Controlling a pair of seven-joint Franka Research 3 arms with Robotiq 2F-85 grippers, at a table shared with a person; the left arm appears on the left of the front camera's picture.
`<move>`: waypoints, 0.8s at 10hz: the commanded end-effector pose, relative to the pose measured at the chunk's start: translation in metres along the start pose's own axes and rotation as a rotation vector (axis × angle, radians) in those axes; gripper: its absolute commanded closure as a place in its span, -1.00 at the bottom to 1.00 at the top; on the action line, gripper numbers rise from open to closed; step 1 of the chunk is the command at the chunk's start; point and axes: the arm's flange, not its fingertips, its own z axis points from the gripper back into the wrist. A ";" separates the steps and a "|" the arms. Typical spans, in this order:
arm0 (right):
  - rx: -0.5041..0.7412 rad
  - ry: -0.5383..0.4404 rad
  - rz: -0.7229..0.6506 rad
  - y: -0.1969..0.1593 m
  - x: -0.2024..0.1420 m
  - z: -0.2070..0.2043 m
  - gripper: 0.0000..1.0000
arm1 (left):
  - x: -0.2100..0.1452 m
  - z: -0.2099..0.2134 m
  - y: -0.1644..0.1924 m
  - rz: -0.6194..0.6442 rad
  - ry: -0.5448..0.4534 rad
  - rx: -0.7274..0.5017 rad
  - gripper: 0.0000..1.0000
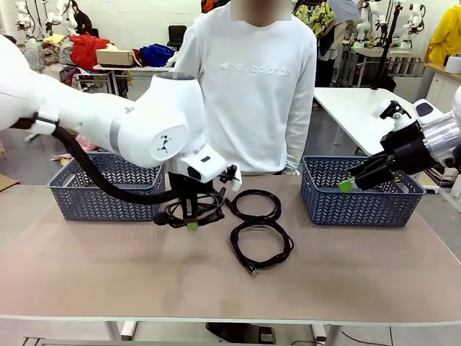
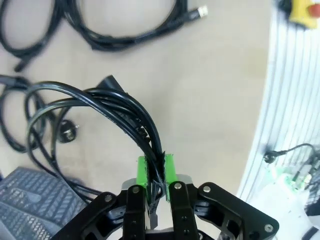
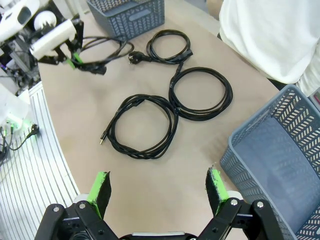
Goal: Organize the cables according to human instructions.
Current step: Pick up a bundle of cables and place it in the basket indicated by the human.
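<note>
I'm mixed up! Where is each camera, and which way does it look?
Front view: between the arms, facing the person across the table; left arm and right arm show.
Left wrist view: on that wrist, looking along the left gripper, shut on a cable.
Right wrist view: on that wrist, looking down past the open right gripper at the table.
All three show that held cable.

Bright, even indoor light, soft shadows
The table (image 1: 346,274) shows no glare; a faint shadow lies under the cable (image 2: 100,100) just ahead of the left gripper (image 2: 155,167); both wrist views bend the table edge near their borders
</note>
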 end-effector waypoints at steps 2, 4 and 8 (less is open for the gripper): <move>0.014 -0.021 0.022 -0.004 0.002 -0.002 -1.00 | -0.013 0.033 0.023 0.022 0.046 0.104 1.00; 0.014 -0.021 0.022 -0.004 0.002 -0.002 -1.00 | -0.029 0.049 0.048 0.016 0.065 0.136 1.00; 0.014 -0.021 0.022 -0.004 0.002 -0.002 -1.00 | -0.078 0.062 0.093 0.089 0.007 0.145 1.00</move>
